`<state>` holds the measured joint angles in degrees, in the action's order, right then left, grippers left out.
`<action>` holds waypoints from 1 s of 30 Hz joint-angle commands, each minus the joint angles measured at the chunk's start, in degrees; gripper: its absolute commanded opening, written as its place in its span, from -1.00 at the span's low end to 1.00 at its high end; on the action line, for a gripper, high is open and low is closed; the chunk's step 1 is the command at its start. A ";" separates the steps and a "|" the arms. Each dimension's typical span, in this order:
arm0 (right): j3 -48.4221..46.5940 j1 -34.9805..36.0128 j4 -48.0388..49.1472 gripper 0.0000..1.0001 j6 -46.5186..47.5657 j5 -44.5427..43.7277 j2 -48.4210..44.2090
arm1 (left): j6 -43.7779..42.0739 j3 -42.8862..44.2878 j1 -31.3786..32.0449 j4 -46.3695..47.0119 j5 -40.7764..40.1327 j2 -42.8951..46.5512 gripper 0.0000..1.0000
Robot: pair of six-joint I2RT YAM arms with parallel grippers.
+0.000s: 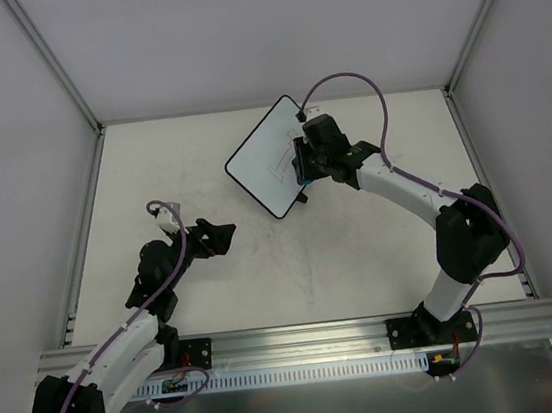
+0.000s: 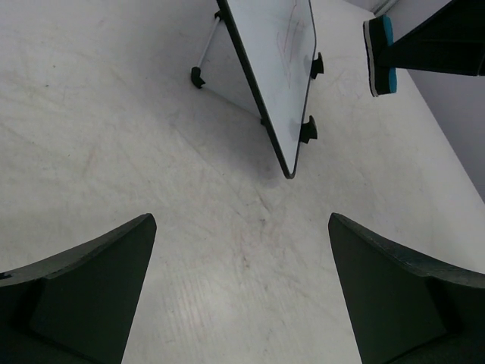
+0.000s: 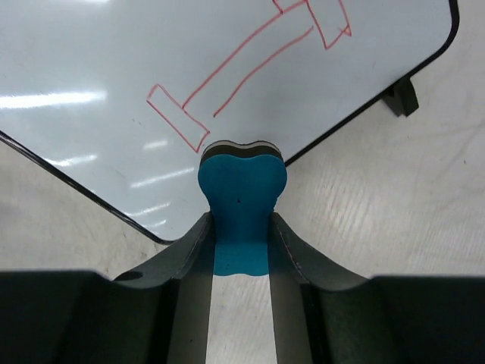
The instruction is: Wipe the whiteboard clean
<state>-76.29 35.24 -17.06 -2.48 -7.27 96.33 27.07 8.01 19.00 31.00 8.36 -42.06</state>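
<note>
the whiteboard (image 1: 268,157) is at the far middle of the counter (image 1: 363,256), its long axis going from near-left to far-right, with the black feet (image 2: 308,130) on the near-right edge. the red i-shaped drawing (image 3: 246,61) is on its face. the right hand (image 3: 242,224) holds the blue eraser (image 3: 242,197) at the board's rim. the left hand (image 2: 241,220) is wide, well apart.

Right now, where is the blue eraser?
In the right wrist view, the eraser is pinched in the right claw, at the edge of the whiteboard, just below the red drawing.
</note>
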 commanded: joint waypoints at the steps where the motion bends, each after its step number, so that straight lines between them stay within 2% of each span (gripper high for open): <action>1: -3.77 -0.70 9.48 -1.00 1.51 -0.64 0.60 | 3.60 1.31 -0.72 16.16 4.20 -5.54 0.98; 2: -5.60 -0.96 10.28 -1.00 1.51 -0.73 1.48 | 3.69 1.39 -0.72 21.07 5.95 -7.23 0.98; 10: -6.24 -4.30 27.94 -1.00 -1.48 0.94 5.70 | 3.61 7.63 -1.51 30.52 9.48 -21.90 0.98; 21: -6.94 -10.37 27.78 -1.00 -2.96 10.42 8.87 | 1.76 16.76 -4.33 31.31 12.12 -35.54 0.98; 25: -7.20 -11.34 28.92 -1.00 -3.15 14.99 10.36 | 1.93 18.62 -4.33 34.03 13.08 -40.27 0.97; 30: -7.73 -11.34 29.98 -1.00 -2.35 16.58 11.68 | 3.51 20.38 -4.33 38.59 13.52 -44.59 0.92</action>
<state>-81.45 23.62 9.34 -4.91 6.13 107.55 30.37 26.13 14.90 61.69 19.70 -85.21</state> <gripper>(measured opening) 0.336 0.965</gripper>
